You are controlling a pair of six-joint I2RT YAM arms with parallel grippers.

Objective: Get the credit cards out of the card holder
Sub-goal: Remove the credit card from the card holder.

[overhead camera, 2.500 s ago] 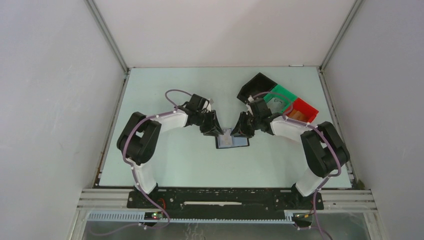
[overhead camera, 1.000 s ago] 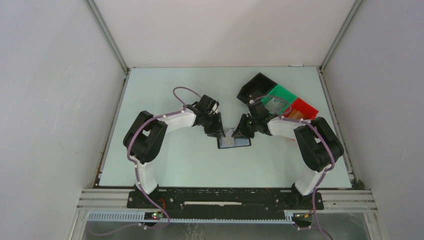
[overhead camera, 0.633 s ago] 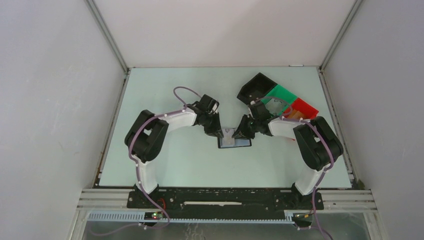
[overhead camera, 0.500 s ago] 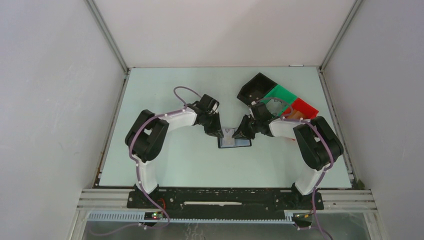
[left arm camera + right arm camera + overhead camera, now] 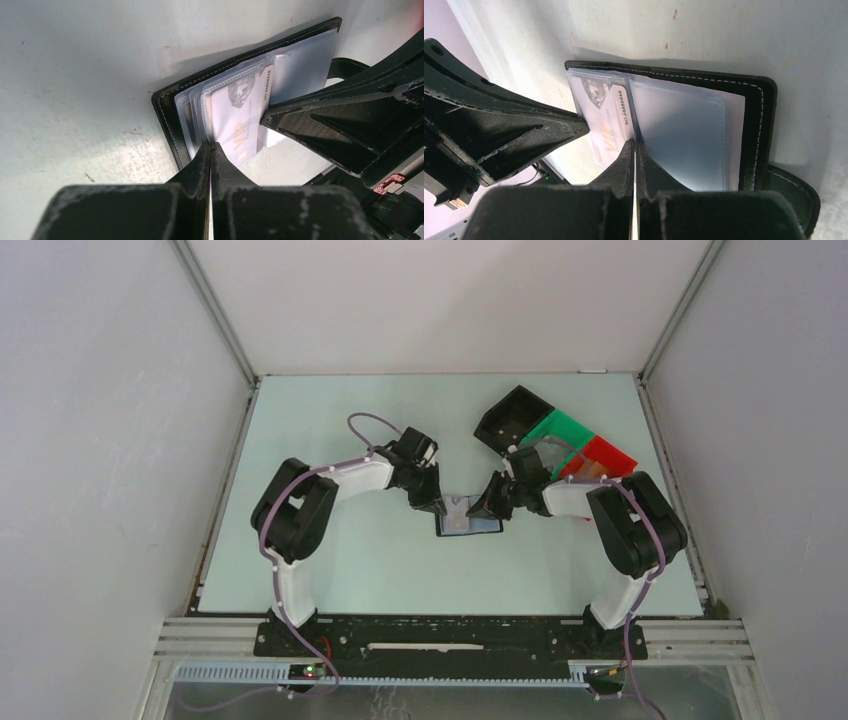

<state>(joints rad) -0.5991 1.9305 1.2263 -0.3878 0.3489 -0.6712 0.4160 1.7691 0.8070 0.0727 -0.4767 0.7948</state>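
The black card holder [image 5: 468, 524] lies open at the middle of the table, its clear sleeves fanned out [image 5: 192, 117]. One pale credit card [image 5: 239, 119] with orange letters and a printed number leans up out of the sleeves [image 5: 606, 117]. My left gripper [image 5: 438, 503] is shut, its tips [image 5: 210, 146] pinched on the sleeve edge at the card's plain side. From the other side my right gripper [image 5: 484, 508] is shut, with its tips [image 5: 634, 143] on the card's numbered edge. The closure tab [image 5: 794, 195] sticks out past the holder.
A black open bin [image 5: 512, 418] stands at the back right, joined to a green tray [image 5: 562, 432] and a red tray [image 5: 610, 454] holding an orange-tan piece [image 5: 592, 469]. White walls close in the table on three sides.
Both grippers have closed at the card holder: the left on the sleeve edge, the right on the card's numbered edge. The arms have hardly moved.
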